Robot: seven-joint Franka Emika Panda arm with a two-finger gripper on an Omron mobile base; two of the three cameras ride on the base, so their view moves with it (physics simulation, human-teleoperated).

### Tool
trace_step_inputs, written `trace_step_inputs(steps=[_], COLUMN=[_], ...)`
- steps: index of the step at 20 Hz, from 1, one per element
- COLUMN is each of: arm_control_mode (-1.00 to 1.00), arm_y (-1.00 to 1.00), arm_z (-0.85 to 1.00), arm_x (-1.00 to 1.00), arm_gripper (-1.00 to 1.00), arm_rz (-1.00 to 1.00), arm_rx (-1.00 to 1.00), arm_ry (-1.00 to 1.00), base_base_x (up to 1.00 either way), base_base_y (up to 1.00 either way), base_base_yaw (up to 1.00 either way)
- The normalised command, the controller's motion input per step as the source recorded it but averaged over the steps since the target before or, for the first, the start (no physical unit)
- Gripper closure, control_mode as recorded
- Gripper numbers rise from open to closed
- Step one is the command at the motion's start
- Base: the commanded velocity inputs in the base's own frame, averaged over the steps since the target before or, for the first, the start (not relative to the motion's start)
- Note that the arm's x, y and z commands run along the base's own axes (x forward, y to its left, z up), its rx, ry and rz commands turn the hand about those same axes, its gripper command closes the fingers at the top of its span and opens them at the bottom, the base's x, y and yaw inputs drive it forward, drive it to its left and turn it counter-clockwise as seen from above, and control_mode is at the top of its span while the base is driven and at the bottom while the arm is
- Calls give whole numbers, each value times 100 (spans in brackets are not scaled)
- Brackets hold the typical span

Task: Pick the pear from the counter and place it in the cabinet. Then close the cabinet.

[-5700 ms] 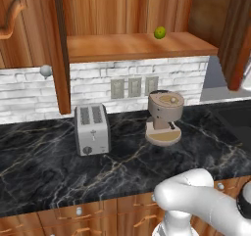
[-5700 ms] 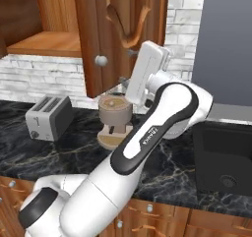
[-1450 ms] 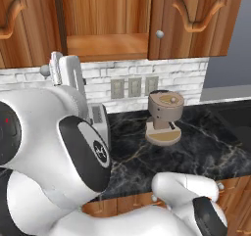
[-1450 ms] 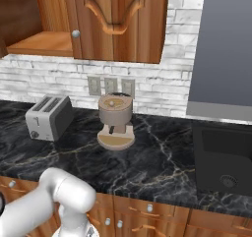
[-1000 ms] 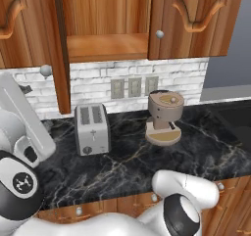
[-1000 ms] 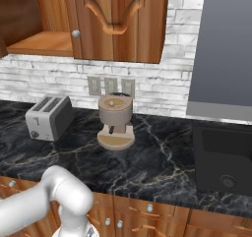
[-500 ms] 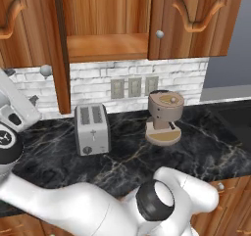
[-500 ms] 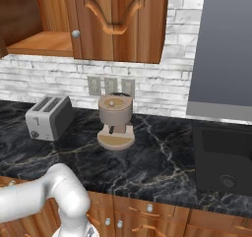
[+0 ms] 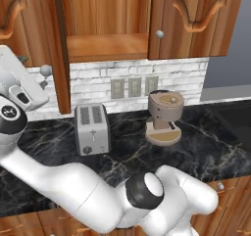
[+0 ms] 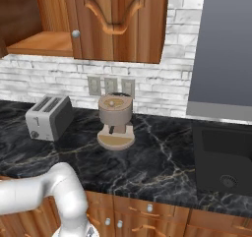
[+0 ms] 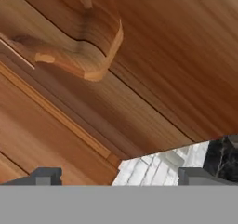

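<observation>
Looking along the hand, I see the fingers standing wide apart with nothing between them, so they are open and hold nothing. Close in front of them is a reddish-brown wooden door panel with an arched carving, and past its lower edge show a patch of white brick wall and a corner of the black marble surface.

In the left base view the arm reaches from the lower right across to the far left, and its hand hangs just beside a round silver knob. That knob sits on a door of the cabinet that stands open and is seen edge-on. The door to the right of the opening is shut. Between them the plain wooden shelf is in sight. Where the pear lies I cannot tell.

On the surface, a silver toaster stands toward the back edge. A tan coffee machine stands to its right, apart from it and also near the back edge. Three wall sockets are set in the brick above them. Below the front edge run wooden drawers with small silver knobs.
</observation>
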Motion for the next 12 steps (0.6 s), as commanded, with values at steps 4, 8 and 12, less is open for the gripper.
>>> trace_step_inputs(steps=[4, 8, 12], arm_control_mode=[-100, -100, -100], arm_y=[-96, -100, -100], arm_z=[11, 9, 0], arm_x=[-20, -20, -12], arm_gripper=[-100, -100, -100], arm_rz=[-1, 0, 0], arm_rx=[-2, 0, 0], arm_ry=[-6, 0, 2], base_base_x=[0, 0, 0], base_base_y=[0, 0, 0], base_base_yaw=[0, 0, 0])
